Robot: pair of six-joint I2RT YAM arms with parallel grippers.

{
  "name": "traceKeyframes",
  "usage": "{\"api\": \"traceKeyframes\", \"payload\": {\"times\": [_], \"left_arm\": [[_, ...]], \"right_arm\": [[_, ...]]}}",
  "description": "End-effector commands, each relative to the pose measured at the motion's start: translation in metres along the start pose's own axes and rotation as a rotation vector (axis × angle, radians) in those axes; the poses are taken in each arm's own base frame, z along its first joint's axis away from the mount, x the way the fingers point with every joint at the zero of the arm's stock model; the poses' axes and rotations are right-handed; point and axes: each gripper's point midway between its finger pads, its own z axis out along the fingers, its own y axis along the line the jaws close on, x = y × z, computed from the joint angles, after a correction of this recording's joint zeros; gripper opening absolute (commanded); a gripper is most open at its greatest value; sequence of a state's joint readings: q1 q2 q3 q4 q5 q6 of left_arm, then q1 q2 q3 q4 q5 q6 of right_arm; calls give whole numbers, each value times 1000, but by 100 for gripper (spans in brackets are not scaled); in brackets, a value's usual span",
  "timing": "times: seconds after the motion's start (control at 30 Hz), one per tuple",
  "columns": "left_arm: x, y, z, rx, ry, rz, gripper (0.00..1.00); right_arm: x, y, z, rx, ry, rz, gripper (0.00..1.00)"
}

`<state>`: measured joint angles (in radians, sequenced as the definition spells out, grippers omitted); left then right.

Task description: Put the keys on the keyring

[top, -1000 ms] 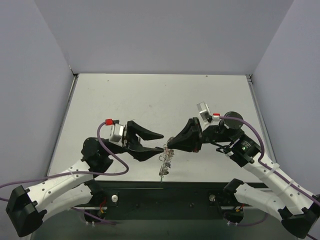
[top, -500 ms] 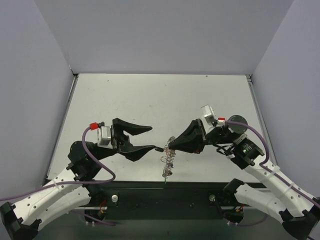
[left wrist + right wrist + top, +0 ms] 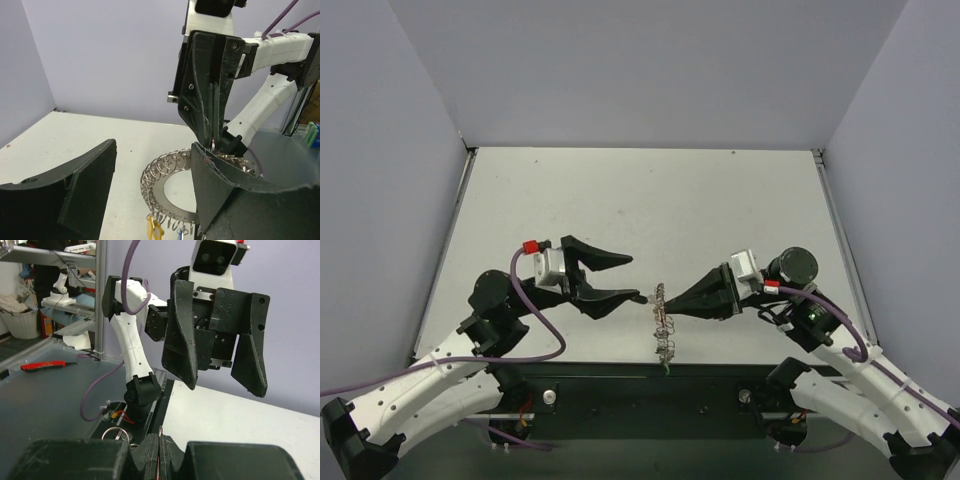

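Observation:
The keyring [image 3: 664,330] is a flat silver ring fringed with many small split rings. It hangs over the table's near edge from my right gripper [image 3: 667,304], which is shut on its top edge. In the left wrist view the keyring [image 3: 161,186] sits between my open fingers, with yellow [image 3: 154,227] and blue tags hanging at its bottom. My left gripper [image 3: 632,278] is open and empty, just left of the ring. The lower finger [image 3: 616,298] is close to the ring; I cannot tell if it touches. In the right wrist view only the ring's thin edge [image 3: 160,430] and some small split rings show above the shut fingers. No separate key shows.
The grey table [image 3: 640,200] stretches behind both arms, with purple walls around it. A black rail [image 3: 650,385] runs along the near edge under the hanging ring. Both arms meet near the middle front.
My right gripper has carried the keyring toward the near edge and a little right. My left gripper drew back left, then came right again beside the ring, still open.

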<state>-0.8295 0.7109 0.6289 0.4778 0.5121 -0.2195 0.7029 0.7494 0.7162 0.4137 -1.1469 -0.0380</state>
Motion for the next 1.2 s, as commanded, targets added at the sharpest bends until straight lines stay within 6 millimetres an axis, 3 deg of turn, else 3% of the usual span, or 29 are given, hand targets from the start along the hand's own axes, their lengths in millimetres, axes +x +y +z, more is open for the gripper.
{"api": "traceKeyframes", "payload": {"times": [0.0, 0.23, 0.4, 0.5, 0.53, 0.63, 0.77, 0.93, 1.17], "left_arm": [[-16, 0, 1, 4, -17, 62, 70], [-4, 4, 0, -3, 13, 90, 70], [3, -3, 3, 63, 32, 104, 59], [4, -4, 8, 86, 32, 107, 56], [1, -4, 9, 91, 23, 110, 55], [-4, -2, 14, 86, -6, 117, 53], [-12, -2, 20, 99, -53, 113, 52], [-28, -6, 23, 118, -115, 114, 48], [-57, 0, 21, 51, -200, 113, 47]], "right_arm": [[-25, 12, 0, -87, -81, -295, 0], [-21, 27, 0, -209, -99, -364, 0], [-18, 20, 3, -185, -93, -348, 0], [-23, 2, 4, -57, -133, -317, 0], [-40, -11, 2, 38, -195, -374, 0], [-66, -33, -7, 224, -342, -328, 0], [-85, -45, -19, 336, -483, -266, 0], [-111, -41, -30, 347, -644, -231, 0], [-127, -35, -39, 331, -754, -176, 0]]}}
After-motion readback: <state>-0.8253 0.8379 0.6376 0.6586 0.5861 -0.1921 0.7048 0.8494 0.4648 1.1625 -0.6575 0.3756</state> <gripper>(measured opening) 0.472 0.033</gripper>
